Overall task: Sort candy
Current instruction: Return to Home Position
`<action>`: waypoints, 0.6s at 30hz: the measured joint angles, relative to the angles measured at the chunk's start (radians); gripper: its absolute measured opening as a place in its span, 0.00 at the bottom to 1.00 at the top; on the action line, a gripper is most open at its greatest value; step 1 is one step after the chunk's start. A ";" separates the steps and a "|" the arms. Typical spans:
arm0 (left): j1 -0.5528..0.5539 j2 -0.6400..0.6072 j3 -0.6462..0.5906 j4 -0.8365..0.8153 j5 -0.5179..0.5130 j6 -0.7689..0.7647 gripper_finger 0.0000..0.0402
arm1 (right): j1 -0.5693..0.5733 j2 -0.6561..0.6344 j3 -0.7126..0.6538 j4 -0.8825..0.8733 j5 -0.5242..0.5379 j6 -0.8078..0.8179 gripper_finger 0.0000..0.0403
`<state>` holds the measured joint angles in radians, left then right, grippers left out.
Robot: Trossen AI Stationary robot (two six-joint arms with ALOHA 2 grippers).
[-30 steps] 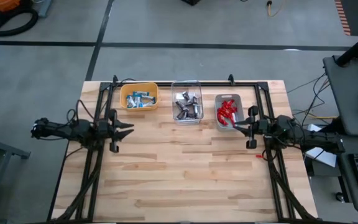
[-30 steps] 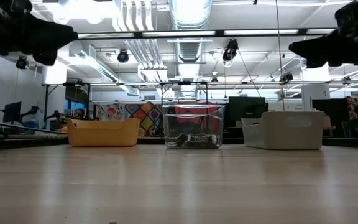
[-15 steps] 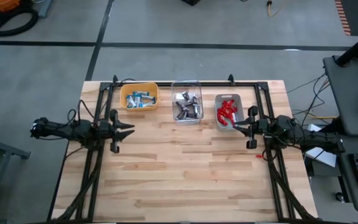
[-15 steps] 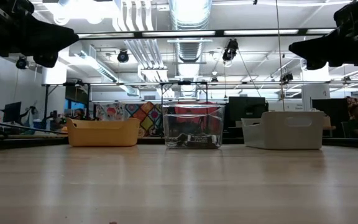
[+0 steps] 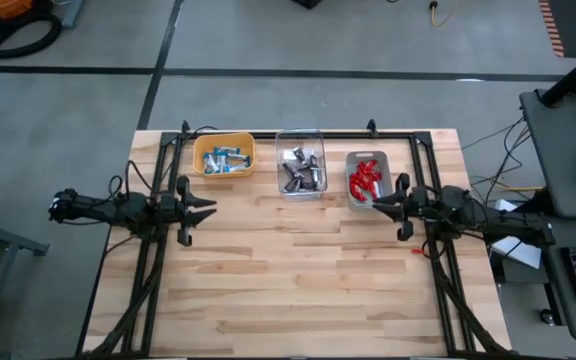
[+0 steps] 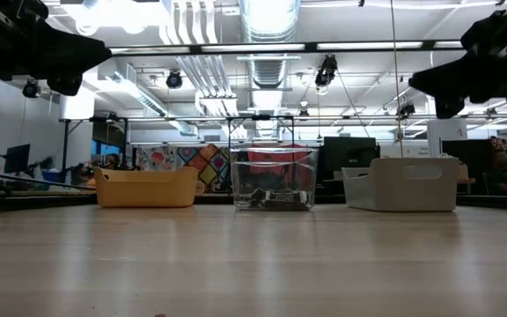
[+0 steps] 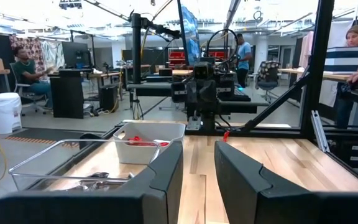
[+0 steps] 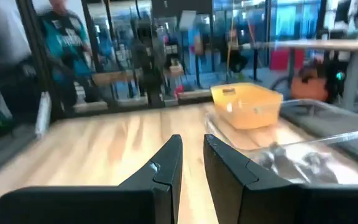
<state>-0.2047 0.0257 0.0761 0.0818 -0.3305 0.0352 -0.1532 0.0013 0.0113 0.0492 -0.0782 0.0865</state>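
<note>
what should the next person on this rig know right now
Left gripper: mostly shut, empty, above the table's left side.
Right gripper: mostly shut, empty, by the grey bin's corner.
Blue-and-white candy in the yellow bin, brown candy in the clear bin, red candy in the grey bin.
Done: sorting, as far as seen. Left: park both arms.

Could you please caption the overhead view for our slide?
Candy sorted into yellow bin, clear bin, grey bin; left claw and right claw hover at opposite sides of the table.
</note>
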 joint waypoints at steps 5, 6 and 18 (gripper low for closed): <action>0.000 0.000 0.000 0.000 0.000 0.000 0.19 | 0.014 0.000 0.000 -0.031 0.041 -0.012 0.15; 0.000 0.000 0.000 0.000 0.000 0.000 0.19 | 0.009 0.000 0.000 -0.032 0.053 0.024 0.15; 0.000 0.000 0.000 0.000 0.000 0.000 0.19 | -0.024 0.000 -0.001 -0.034 0.073 0.100 0.15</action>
<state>-0.2047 0.0257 0.0761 0.0818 -0.3305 0.0349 -0.1776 0.0010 0.0105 0.0149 -0.0048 0.1861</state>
